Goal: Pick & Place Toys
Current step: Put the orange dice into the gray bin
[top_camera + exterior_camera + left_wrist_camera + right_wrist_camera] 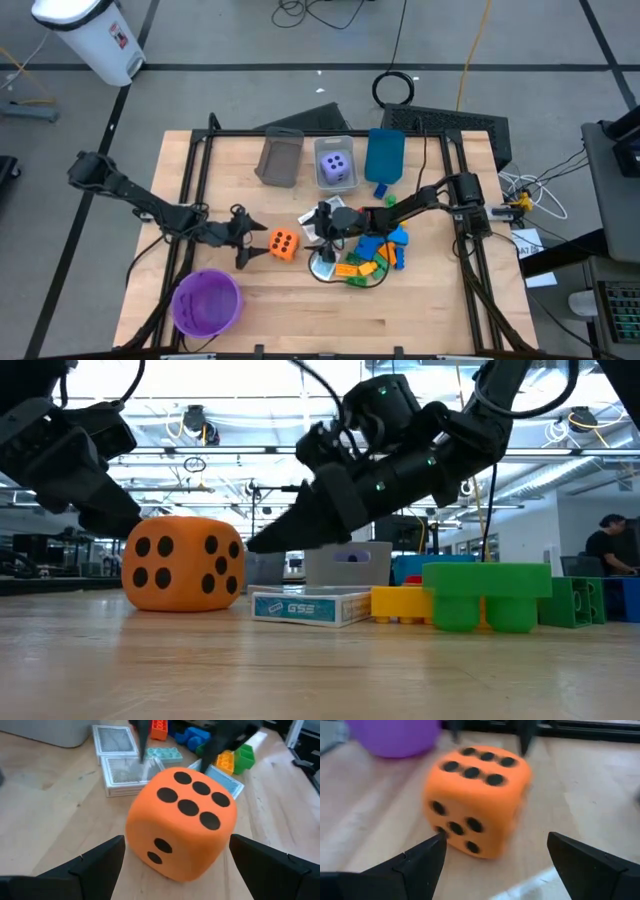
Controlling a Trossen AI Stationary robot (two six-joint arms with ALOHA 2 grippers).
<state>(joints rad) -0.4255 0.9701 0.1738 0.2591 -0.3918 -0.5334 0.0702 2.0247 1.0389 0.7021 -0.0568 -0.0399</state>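
Sitting on the wooden table (420, 300), the orange die (284, 244) lies between the two grippers. The left gripper (246, 240) points at it from one side, with its fingers spread apart and nothing in them; in the left wrist view the die (182, 822) fills the gap just ahead of the two dark fingers (100, 862). The right gripper (318, 232) faces the die from the other side, also with its fingers wide apart and empty. In the low view it hangs a little above the table (300, 670), over a card box (308, 605).

The die looks soft and matte, a cube with rounded corners and black dots. Behind it lie flat cards (122, 770) with a fine printed pattern, and hard, shiny bricks (375, 258) in blue, green, yellow and orange, with round studs on top. A purple die (336, 165) with dark dots sits in the clear bin (335, 183), between the grey bin (280, 158) and the blue bin (385, 155). The round purple bowl (206, 302) stands near the front edge, by the left arm.
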